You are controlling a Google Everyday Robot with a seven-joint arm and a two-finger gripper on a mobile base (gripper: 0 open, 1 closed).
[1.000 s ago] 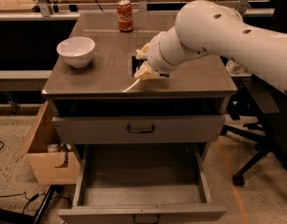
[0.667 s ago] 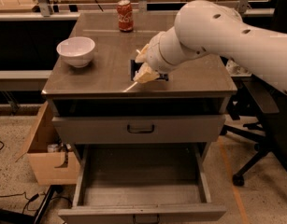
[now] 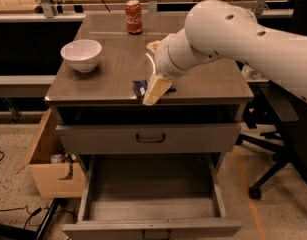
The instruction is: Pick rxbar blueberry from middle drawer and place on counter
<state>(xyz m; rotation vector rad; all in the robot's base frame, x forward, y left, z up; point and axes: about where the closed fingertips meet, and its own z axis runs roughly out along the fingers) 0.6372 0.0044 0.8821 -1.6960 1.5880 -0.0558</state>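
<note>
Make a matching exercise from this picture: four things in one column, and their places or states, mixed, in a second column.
Things:
1. can
2. bowl
3. bar
4. drawer

Places or states:
a. pulled out, floor bare
b. front edge of the counter, by the gripper
c. back of the counter
d. left side of the counter

Pairs: 1-c, 2-d, 3-b, 4-a.

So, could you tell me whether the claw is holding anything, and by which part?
It is holding nothing: the claw is open above the snack bar at the counter's front edge.
</note>
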